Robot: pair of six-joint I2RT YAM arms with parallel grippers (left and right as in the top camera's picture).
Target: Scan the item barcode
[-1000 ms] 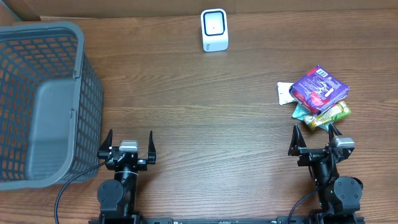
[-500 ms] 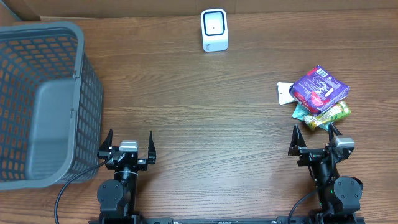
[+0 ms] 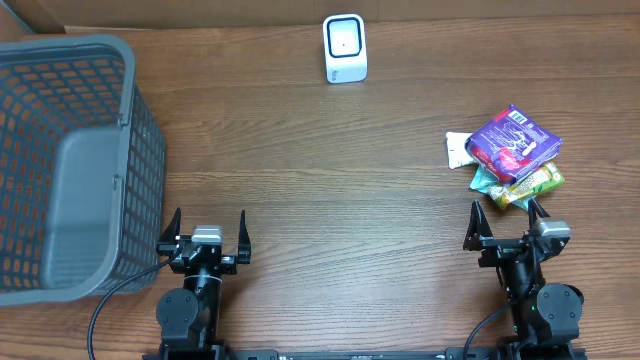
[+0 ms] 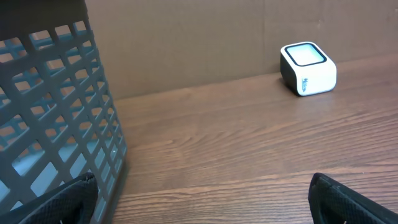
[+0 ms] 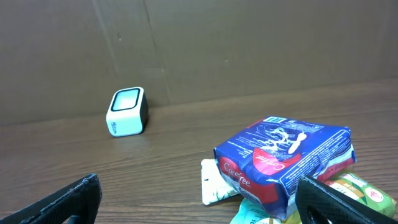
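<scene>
Just ahead of the right gripper (image 3: 505,208) lies the purple packet (image 3: 514,143).

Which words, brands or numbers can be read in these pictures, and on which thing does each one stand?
"Carefree": white script on the red band of the purple package, seen from the right wrist.
Small white print on the same package: too small to read.
Scanner: a small blue mark on its side, too small to read.
Green packet: a round logo, too blurred to read.
White packet: no text that can be read.
</scene>
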